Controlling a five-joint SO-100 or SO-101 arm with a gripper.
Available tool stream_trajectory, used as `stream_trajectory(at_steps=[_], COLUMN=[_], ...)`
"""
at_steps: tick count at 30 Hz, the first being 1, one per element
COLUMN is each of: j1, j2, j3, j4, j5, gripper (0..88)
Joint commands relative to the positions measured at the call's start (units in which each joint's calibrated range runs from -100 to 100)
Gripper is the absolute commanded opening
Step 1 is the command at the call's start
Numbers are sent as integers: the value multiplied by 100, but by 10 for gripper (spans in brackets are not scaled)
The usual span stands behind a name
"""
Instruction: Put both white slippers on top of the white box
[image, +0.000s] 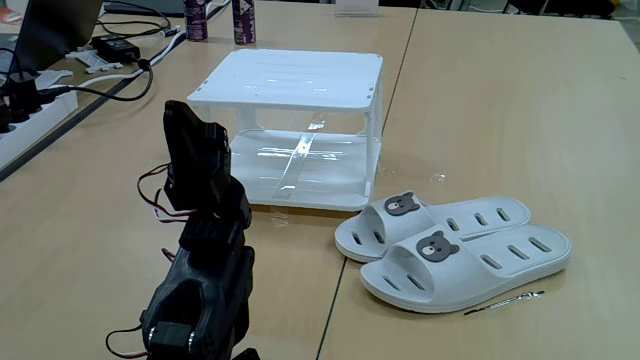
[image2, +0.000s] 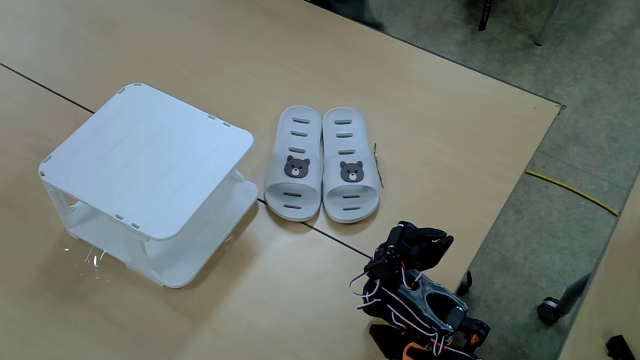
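1. While both white slippers (image: 455, 245) lie side by side on the table (image: 520, 110), touching along their inner edges, the task stands at its start: neither is on the white box (image: 290, 80).
2. Location of the pair: in a fixed view they rest just beside the box's lower right corner; in the other fixed view the slippers (image2: 322, 163) lie to the right of the box (image2: 150, 165), bear faces toward the arm's side of the table.
3. The box's top is flat, smooth and bare, and looks wide enough to take both slippers.
4. The arm (image: 205, 250) is raised over its base, well apart from the slippers. Its gripper (image2: 415, 240) holds nothing; whether the jaws are parted cannot be told from either view.
5. Recommended practice for the step in hand, as a judgement:
   - Take the slipper nearer the arm first, since the other lies pressed against it.
   - Grip across the strap or a side wall; the rubber is likely to flex, so a firm bite is advisable.
   - Lift clear before travelling, so that the neighbour is not dragged.
   - Set the first slipper to one side of the top, leaving room for the second.
6. A thin pen-like item (image: 505, 301) lies just in front of the pair and should be avoided.
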Motion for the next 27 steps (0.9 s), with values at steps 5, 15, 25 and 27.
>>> stream_trajectory(at_steps=[5, 15, 25, 27], j1=[31, 31, 64, 64], j2=[19, 19, 27, 27], j3=[36, 36, 27, 18], j4=[-17, -17, 121, 475], j5=[42, 42, 42, 42], gripper=[7, 7, 7, 7])
